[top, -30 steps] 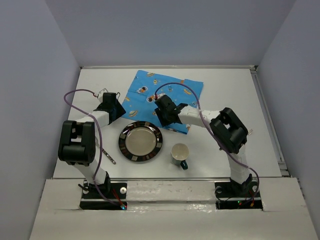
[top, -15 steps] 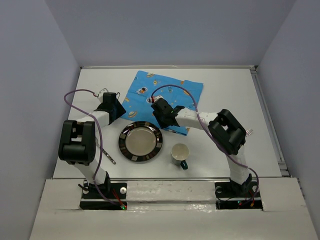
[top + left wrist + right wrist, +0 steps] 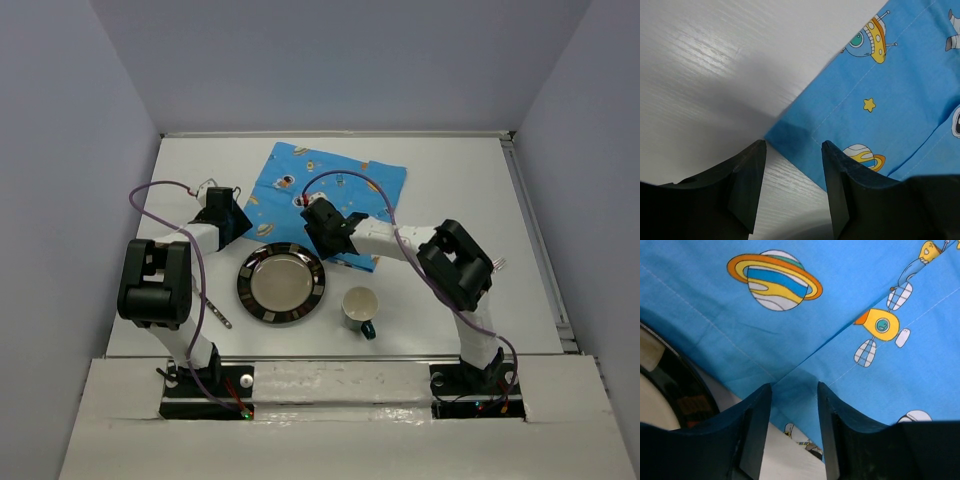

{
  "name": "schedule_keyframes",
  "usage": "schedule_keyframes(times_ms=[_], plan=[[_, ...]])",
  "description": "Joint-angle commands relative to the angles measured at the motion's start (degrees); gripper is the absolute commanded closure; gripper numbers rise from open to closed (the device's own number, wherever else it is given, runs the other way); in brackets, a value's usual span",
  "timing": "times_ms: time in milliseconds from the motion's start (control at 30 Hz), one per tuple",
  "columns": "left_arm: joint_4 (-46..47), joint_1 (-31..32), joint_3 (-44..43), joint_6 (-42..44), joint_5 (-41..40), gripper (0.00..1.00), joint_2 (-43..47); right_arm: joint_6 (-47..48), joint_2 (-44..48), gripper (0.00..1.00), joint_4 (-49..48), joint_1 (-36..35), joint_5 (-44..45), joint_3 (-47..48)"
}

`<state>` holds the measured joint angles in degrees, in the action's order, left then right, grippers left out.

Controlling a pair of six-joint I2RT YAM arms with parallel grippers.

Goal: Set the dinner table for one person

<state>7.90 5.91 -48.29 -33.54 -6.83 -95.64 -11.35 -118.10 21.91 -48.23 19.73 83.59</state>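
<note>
Left arm (image 3: 155, 285): elbow folded back, forearm extended forward, wrist pitched down.
Left gripper (image 3: 792, 150): low, fingers parted, clear gap between them.
Right arm (image 3: 455, 265): elbow raised, forearm reaching forward and left.
Right gripper (image 3: 794, 390): low, fingers parted.

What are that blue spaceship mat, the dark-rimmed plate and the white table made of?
The mat looks like thin woven cloth, likely cotton: stitched hems, soft creases, printed cartoons. The plate seems to be glazed ceramic, perhaps glass: its dark rim shines. The table appears to be matte white painted or laminated wood, with faint grain streaks up close.
</note>
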Motion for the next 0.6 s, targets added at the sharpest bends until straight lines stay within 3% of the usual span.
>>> schedule_keyframes(times_ms=[0, 300, 567], plan=[[1.6, -0.2, 0.8, -0.4, -0.5, 0.41, 0.5, 0.3, 4.2, 0.54, 1.2, -1.6, 0.6, -0.4], [1.9, -0.2, 1.2, -0.6, -0.4, 0.42, 1.1, -0.2, 2.3, 0.66, 1.1, -2.1, -1.1, 0.3], [2.1, -0.2, 1.4, -0.6, -0.3, 0.41, 0.8, -1.2, 0.9, 0.68, 1.2, -2.1, -0.2, 0.1]])
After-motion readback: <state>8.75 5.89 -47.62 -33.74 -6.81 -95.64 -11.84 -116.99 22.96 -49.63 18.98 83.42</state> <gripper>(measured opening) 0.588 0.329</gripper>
